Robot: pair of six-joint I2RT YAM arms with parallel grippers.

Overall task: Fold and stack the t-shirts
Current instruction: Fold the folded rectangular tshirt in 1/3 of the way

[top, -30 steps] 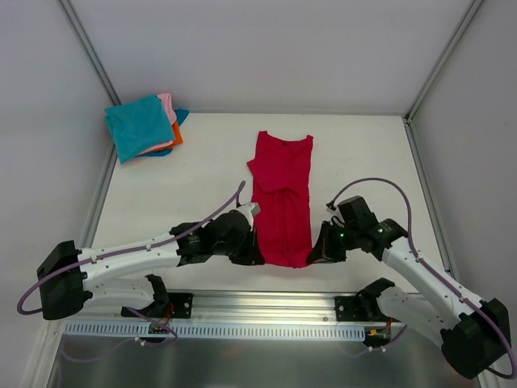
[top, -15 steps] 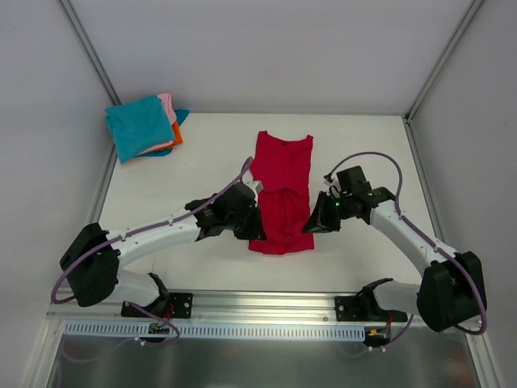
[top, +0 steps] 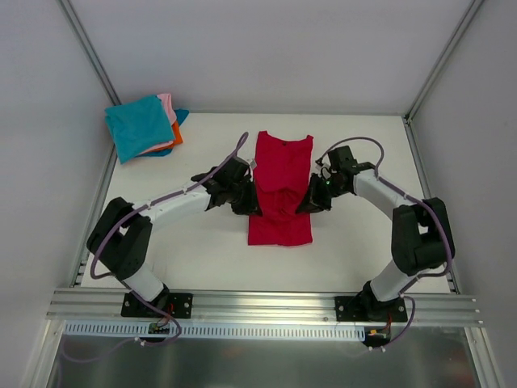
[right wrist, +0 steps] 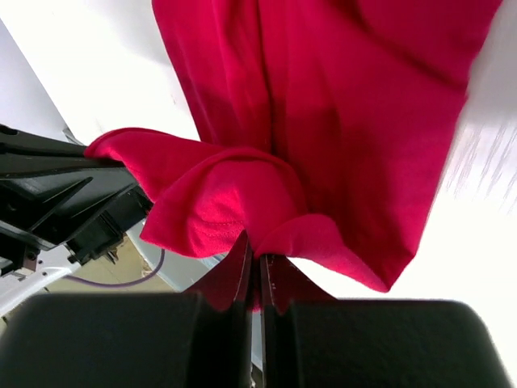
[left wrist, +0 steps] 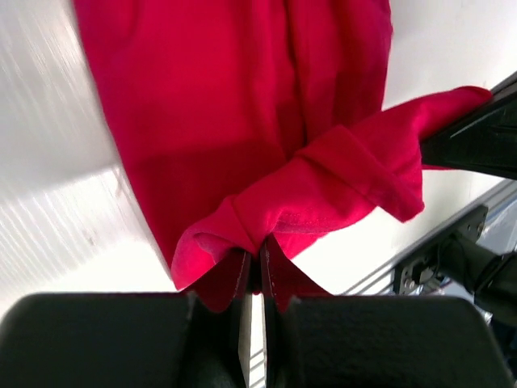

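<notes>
both arms have just dragged the red t-shirt's [top: 280, 194] hem up toward its collar; left gripper [top: 246, 204] and right gripper [top: 308, 202] each pinch a hem corner mid-table, so the lengthwise fold looks about halfway; folded stack [top: 144, 125] waits back-left

White bench [top: 355, 145]: red t-shirt [top: 281, 226] flat mid-bench, folded t-shirt stack [top: 144, 126], teal on top, far-left corner.

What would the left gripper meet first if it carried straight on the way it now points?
Probably the right gripper, which faces the left gripper across the red t-shirt. Only the lifted hem that both hold spans the gap. Their relative height is hard to judge.
</notes>
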